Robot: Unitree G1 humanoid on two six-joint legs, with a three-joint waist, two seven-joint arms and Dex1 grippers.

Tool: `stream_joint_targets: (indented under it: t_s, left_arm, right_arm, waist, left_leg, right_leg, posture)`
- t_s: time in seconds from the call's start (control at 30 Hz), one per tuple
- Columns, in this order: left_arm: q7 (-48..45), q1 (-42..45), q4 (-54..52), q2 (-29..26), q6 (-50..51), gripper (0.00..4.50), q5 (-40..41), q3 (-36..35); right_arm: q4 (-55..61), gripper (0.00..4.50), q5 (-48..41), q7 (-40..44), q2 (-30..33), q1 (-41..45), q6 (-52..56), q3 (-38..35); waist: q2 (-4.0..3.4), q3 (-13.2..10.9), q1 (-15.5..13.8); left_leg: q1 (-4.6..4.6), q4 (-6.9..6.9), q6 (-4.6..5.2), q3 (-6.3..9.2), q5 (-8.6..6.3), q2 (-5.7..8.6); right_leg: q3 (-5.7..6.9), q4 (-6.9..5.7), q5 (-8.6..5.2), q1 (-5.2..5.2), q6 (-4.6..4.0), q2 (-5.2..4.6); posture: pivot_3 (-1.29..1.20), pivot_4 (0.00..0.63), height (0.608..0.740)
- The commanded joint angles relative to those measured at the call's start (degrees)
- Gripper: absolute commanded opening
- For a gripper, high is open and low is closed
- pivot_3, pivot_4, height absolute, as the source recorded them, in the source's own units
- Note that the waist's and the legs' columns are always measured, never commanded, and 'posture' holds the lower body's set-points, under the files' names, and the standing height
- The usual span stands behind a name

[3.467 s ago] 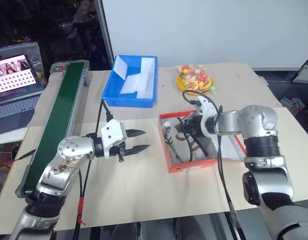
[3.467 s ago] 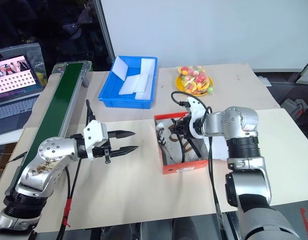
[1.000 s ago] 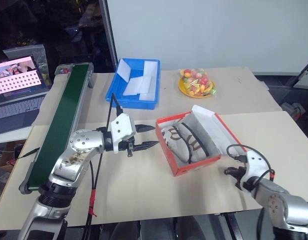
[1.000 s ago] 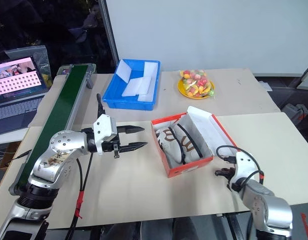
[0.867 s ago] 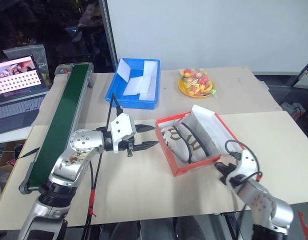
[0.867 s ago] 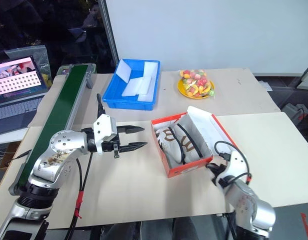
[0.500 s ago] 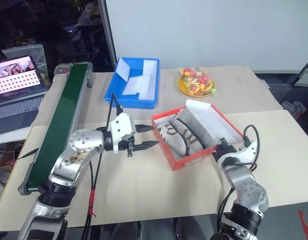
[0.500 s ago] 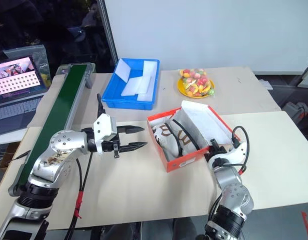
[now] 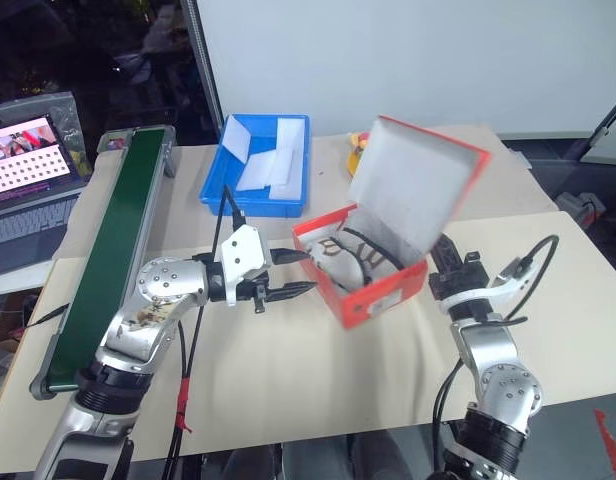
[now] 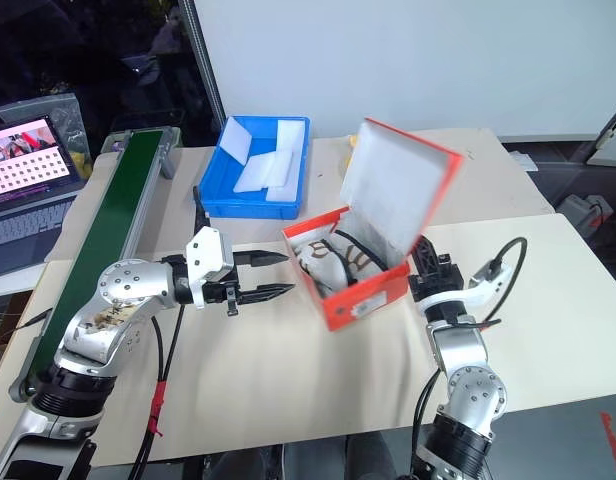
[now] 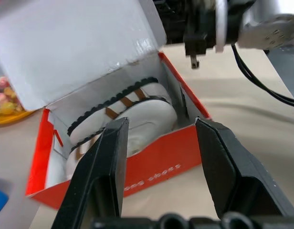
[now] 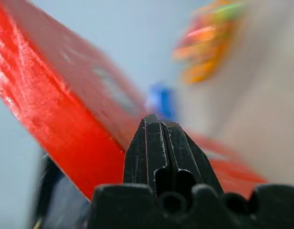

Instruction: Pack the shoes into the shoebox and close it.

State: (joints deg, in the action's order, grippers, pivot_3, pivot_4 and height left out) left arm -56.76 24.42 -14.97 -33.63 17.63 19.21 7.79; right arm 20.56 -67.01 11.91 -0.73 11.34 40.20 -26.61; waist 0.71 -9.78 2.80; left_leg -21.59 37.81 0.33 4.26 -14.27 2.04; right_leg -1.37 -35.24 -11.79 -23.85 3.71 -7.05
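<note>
Shoebox [image 9: 373,295] lid raised, right hand [image 9: 446,262] apparently beneath

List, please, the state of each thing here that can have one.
Shoebox: lid half raised, not closed.
Shoes: inside the shoebox.
Left end effector: open, empty, beside the shoebox.
Right end effector: shut, under the lid.
Laptop: screen on.

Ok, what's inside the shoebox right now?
Pale sneakers with dark soles lie in the shoebox. The raised lid and walls hide parts of them, so the count isn't certain.
</note>
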Motion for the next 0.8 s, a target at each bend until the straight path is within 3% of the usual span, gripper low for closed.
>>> stream_joint_targets:
  t_s: [0.03,0.2,0.3,0.57,0.8]
  left_arm:
    - [0.6,0.9,-1.6,-0.1,0.0,2.36,0.5,-1.1]
    - [1.1,0.9,-1.7,-0.1,0.1,2.36,0.4,-1.1]
    - [1.3,0.9,-1.8,-0.1,0.2,2.36,0.5,-1.1]
    - [1.6,1.0,-1.9,-1.6,0.6,2.36,0.3,-2.4]
    - [0.7,1.9,-0.2,-8.1,1.8,2.36,1.2,-8.7]
  right_arm:
    - [8.8,0.01,-1.3,6.7,7.7,-1.2,4.9,8.6]
    - [11.6,0.01,2.9,10.3,19.5,-1.8,8.5,15.8]
    - [11.5,0.01,4.6,10.4,23.3,-1.7,8.5,17.6]
    - [9.6,0.01,4.6,5.5,24.1,4.8,8.5,17.5]
    - [8.3,0.01,5.4,2.2,22.2,9.1,9.4,20.7]
  waist:
    - [0.01,0.0,-0.1]
    - [0.04,0.0,-0.4]
    - [0.08,0.0,-0.5]
    - [0.09,0.0,-0.5]
    - [0.10,0.0,-0.4]
  left_leg:
    - [-0.08,0.02,0.00,-0.01,0.00,0.01]
    - [-0.20,0.04,0.00,-0.01,0.00,0.02]
    - [-0.32,0.08,0.00,-0.01,0.00,0.04]
    - [-0.38,0.10,0.00,-0.01,0.01,0.03]
    - [-0.42,0.10,0.00,0.01,0.01,0.03]
  right_leg:
    - [-0.01,-0.02,0.00,-0.07,0.00,0.00]
    - [-0.01,-0.04,0.00,-0.16,0.00,0.00]
    - [0.01,0.02,0.00,-0.20,0.00,-0.01]
    - [0.00,-0.03,0.01,-0.28,-0.01,-0.01]
    - [0.03,-0.03,0.01,-0.33,-0.01,-0.01]
  posture:
    - [0.00,0.150,0.740]
    - [0.00,0.150,0.740]
    - [0.00,0.150,0.740]
    - [0.00,0.150,0.740]
    - [0.00,0.150,0.740]
